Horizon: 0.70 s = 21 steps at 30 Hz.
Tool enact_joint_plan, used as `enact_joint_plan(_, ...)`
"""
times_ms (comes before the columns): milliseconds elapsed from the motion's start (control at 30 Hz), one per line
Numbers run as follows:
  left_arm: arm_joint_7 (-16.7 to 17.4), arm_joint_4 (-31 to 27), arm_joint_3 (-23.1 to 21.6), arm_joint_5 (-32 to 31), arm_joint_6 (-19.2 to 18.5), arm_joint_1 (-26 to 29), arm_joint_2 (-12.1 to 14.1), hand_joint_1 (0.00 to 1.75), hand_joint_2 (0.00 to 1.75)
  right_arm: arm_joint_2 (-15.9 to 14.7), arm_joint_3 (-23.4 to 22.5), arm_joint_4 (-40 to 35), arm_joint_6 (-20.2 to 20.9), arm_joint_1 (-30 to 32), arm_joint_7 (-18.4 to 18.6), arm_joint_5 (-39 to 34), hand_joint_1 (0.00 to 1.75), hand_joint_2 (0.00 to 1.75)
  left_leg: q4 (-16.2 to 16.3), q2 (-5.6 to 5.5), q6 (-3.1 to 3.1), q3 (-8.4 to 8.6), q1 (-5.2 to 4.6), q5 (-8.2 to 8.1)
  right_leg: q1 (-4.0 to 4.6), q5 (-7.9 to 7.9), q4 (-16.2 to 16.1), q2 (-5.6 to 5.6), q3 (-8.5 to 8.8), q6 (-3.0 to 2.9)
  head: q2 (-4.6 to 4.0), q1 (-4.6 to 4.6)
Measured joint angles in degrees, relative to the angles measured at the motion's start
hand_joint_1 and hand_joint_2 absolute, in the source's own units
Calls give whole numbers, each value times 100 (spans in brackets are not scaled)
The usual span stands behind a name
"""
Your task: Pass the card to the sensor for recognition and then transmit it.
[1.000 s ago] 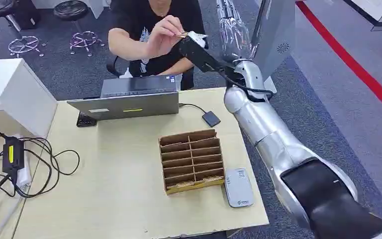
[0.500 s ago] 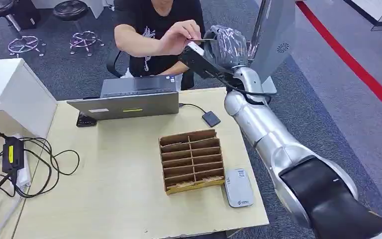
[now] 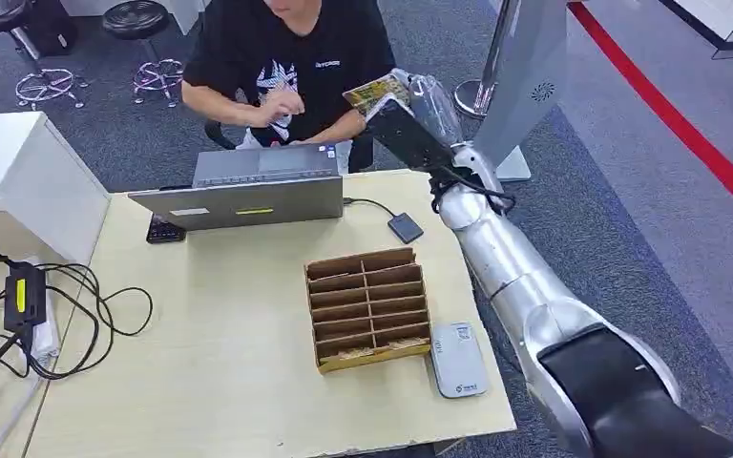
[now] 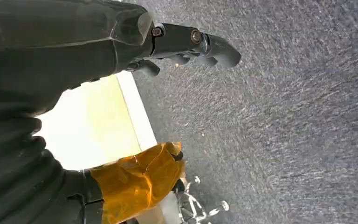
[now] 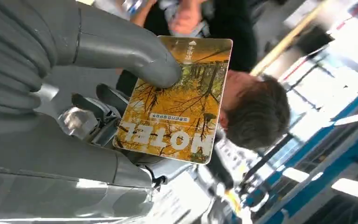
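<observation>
Thumb (image 5: 140, 63) pins the card (image 5: 176, 100) onto the right hand (image 3: 410, 91), up at far right beyond the table (image 3: 229, 382). Keep that pinch firm w/ card flat; I'd bring it down to the sensor (image 3: 457, 359), near right. Left hand (image 4: 191, 44): fingers extended, nothing held.

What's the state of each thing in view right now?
card: held up in the right hand, thumb pressed on its face
left hand: empty, hanging above the carpet
laptop: open, facing the person
cardboard organizer: upright on the table
card reader: flat by the organizer, nothing on it
</observation>
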Motion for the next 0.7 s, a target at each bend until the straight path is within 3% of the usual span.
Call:
enact_joint_plan(200, -74, 0, 101, 181, 68, 182, 48, 0, 175, -341, -133, -1261, 592, 1037, -140, -682, 175, 175, 0, -6, 1, -4, -1, -1, 0, -3, -5, -6, -1, 2, 0, 0)
enact_joint_plan(400, -74, 0, 254, 313, 111, 255, 83, 0, 175, -732, -328, -2222, 778, 1997, -299, -913, 175, 175, 0, -5, 4, -6, -2, -3, -1, -3, -8, -7, -1, 3, 0, -2)
enact_joint_plan(700, -74, 0, 339, 312, 114, 262, 85, 0, 175, -957, -455, -2727, 787, 2360, -312, -950, 175, 175, 0, 1, 3, -2, 0, -3, 0, -2, -5, -4, -1, 3, 0, -2)
